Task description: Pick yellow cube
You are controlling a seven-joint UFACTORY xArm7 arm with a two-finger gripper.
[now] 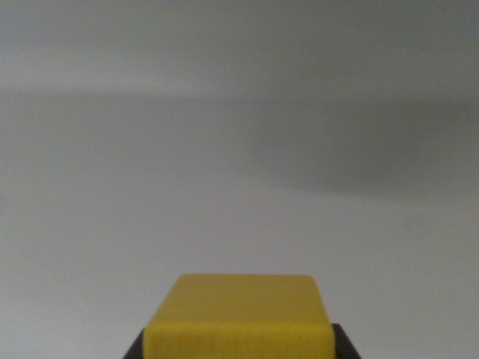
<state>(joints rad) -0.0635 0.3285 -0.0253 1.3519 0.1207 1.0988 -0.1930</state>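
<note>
Evidently pinching the yellow cube [239, 318] between the dark jaws of the gripper [238, 345], one sliver showing at each lower flank. Low and centred at the wrist view's bottom edge, square to the camera, so as not to twist free. Beyond, only bare grey desk [224, 172], soft shadow across it; no edges visible. Lifted or resting: unclear.

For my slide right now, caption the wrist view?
Yellow cube flanked by dark fingers above a plain grey surface.
</note>
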